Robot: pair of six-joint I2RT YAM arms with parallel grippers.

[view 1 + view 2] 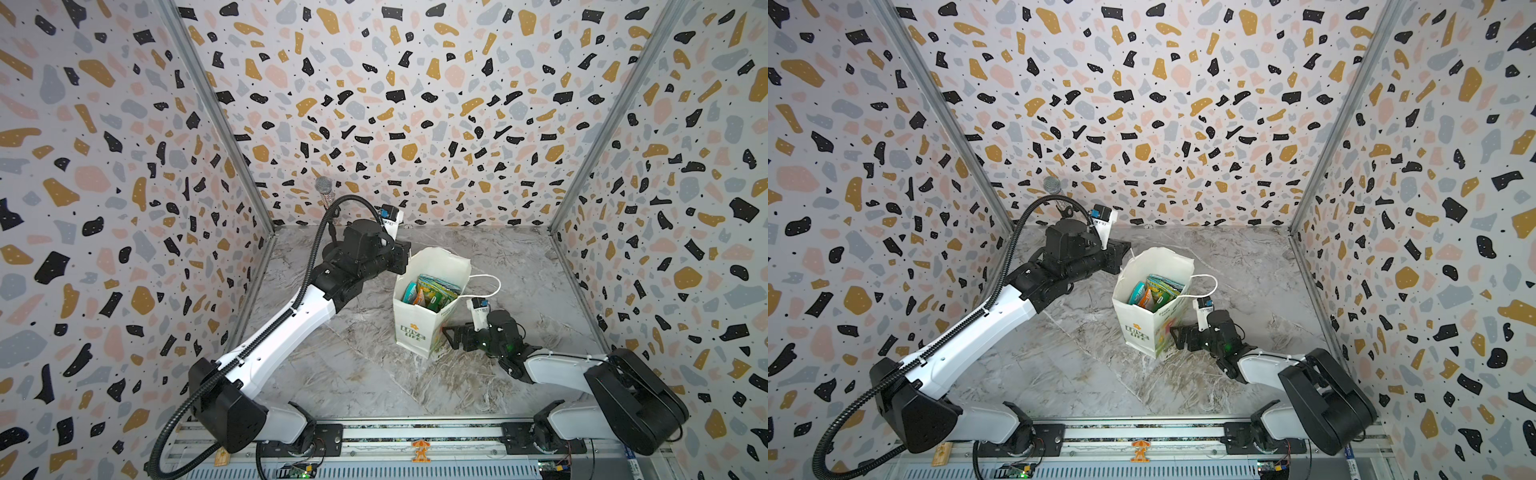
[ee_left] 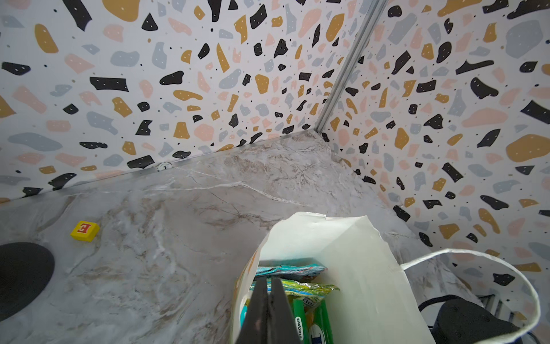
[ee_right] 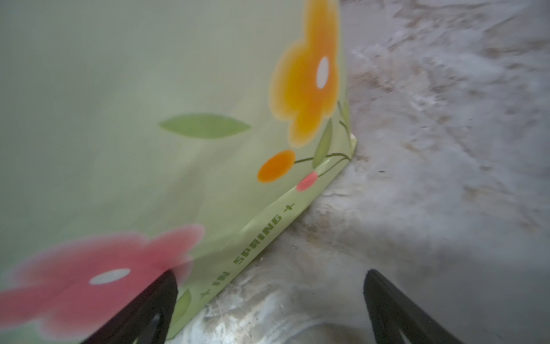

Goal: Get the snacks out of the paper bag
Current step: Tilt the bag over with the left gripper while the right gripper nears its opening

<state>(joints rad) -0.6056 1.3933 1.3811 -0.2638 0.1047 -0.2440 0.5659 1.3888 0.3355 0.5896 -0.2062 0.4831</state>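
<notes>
Several snacks (image 1: 432,291) fill the upright paper bag (image 1: 409,328) near the middle of the surface (image 1: 353,374), our left gripper (image 2: 269,284) closed at its mouth. Our right gripper (image 3: 270,275) gapes wide beside its base; we see a yellow cube on the table.

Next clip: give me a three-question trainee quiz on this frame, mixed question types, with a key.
1. True or false: the snacks lie inside the upright paper bag.
2. Which stands open, the left pincer or the right pincer?
3. The yellow cube sits: A) in the bag, B) on the table, C) in a pincer.
Key: 1 true; 2 right; 3 B.
</notes>
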